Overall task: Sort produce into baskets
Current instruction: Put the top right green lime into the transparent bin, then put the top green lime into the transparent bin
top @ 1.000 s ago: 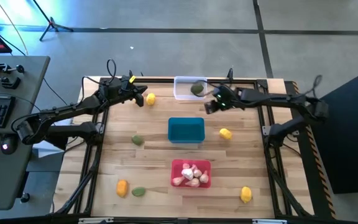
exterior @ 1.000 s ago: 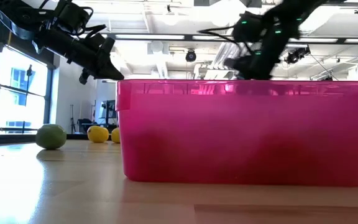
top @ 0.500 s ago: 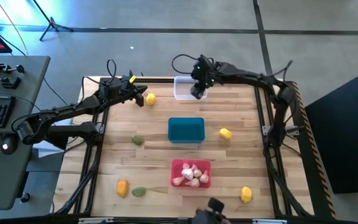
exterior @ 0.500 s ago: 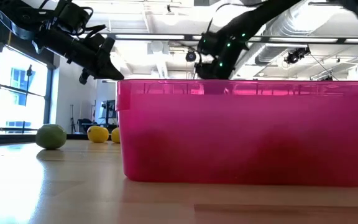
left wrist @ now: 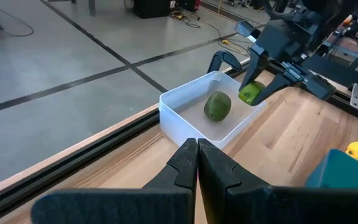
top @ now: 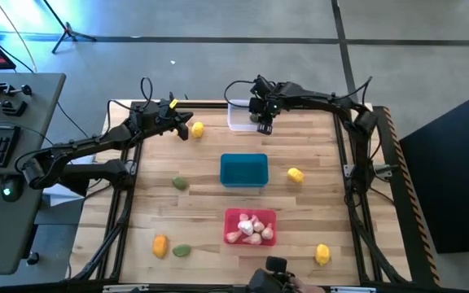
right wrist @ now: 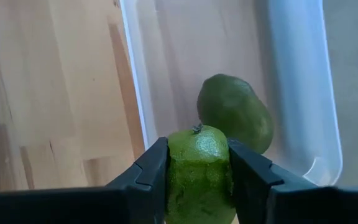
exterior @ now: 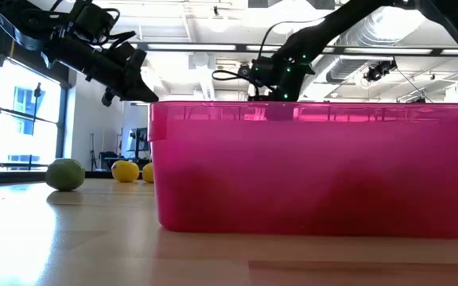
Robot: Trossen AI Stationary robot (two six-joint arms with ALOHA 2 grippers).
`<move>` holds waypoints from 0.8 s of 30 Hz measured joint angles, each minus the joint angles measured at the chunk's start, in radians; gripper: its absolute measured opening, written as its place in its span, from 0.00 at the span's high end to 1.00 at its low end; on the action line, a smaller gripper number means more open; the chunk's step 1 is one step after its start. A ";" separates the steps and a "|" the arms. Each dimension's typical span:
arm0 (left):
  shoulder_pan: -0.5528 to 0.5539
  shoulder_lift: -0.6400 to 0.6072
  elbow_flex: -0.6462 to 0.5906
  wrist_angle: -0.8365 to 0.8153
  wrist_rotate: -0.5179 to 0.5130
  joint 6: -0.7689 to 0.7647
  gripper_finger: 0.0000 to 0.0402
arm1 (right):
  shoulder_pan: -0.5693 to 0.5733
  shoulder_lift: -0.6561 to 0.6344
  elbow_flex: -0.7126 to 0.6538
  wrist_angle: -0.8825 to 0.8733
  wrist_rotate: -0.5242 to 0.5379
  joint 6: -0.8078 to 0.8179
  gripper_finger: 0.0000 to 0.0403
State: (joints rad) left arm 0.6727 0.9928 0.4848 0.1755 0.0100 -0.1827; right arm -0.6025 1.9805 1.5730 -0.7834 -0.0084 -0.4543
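Right hand (top: 264, 124) is held above the near edge of the clear basket (top: 238, 116), its fingers (right wrist: 151, 171) pinching a green fruit (right wrist: 199, 168). A second, darker green piece (right wrist: 235, 119) is seen lying inside the clear basket. Left hand (top: 181, 129) is parked to the left of the clear basket, its fingers (left wrist: 185, 162) pressed together, with a yellow fruit (top: 197, 128) just beside it. On the wooden counter (top: 316, 207), the teal basket (top: 243, 170) is placed in front of the clear basket, and the red basket (top: 250, 226), filled with garlic bulbs (top: 249, 229), sits farther forward still. Yellow and green pieces are scattered on either side of these two.
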 joint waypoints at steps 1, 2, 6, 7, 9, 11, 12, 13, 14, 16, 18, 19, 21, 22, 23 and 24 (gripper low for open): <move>0.000 0.000 0.000 0.000 0.000 0.002 1.00 | 0.000 0.002 0.000 0.000 -0.001 -0.001 0.71; 0.000 0.000 0.000 0.000 0.000 0.003 1.00 | 0.000 0.003 0.000 -0.003 0.000 -0.002 0.71; 0.000 0.000 0.000 0.000 0.001 0.004 1.00 | 0.000 0.021 0.000 0.001 0.003 -0.028 0.68; 0.000 0.000 0.000 0.000 0.001 0.004 1.00 | 0.000 0.026 0.000 0.001 0.004 -0.037 0.66; 0.000 0.000 0.000 0.000 0.001 0.004 1.00 | 0.000 0.037 0.000 -0.001 0.005 -0.043 0.62; 0.000 0.000 0.000 0.000 0.001 0.004 1.00 | 0.001 0.047 0.000 -0.002 0.005 -0.043 0.57; 0.000 0.000 0.000 0.000 0.001 0.004 1.00 | 0.001 0.050 -0.001 -0.003 0.005 -0.042 0.55; 0.000 0.000 0.000 0.000 0.001 0.004 1.00 | 0.001 0.051 -0.002 -0.003 0.005 -0.042 0.52; 0.000 0.000 0.000 0.000 0.002 0.004 1.00 | 0.001 0.051 -0.002 -0.003 0.005 -0.043 0.50; 0.000 0.000 0.000 0.000 0.003 0.004 1.00 | 0.001 0.051 -0.001 0.008 0.005 -0.043 0.47; 0.000 0.000 0.000 0.000 0.003 0.004 1.00 | 0.001 0.051 0.003 0.005 0.005 -0.040 0.45; 0.000 0.000 0.000 0.000 0.003 0.004 1.00 | 0.001 0.051 0.005 0.005 0.005 -0.039 0.44; 0.000 0.000 0.000 0.000 0.003 0.004 1.00 | 0.001 0.051 0.010 0.007 0.005 -0.040 0.43; 0.000 0.000 0.000 0.000 0.003 0.004 1.00 | 0.001 0.050 0.010 0.008 0.005 -0.040 0.43; 0.000 0.000 0.000 0.000 0.003 0.004 1.00 | 0.001 0.050 0.010 0.007 0.005 -0.042 0.42; 0.000 0.000 0.000 0.000 0.004 0.004 1.00 | 0.001 0.048 0.011 0.001 0.005 -0.045 0.42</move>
State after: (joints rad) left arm 0.6727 0.9932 0.4850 0.1753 0.0139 -0.1787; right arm -0.6016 2.0289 1.5840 -0.7827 -0.0032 -0.4997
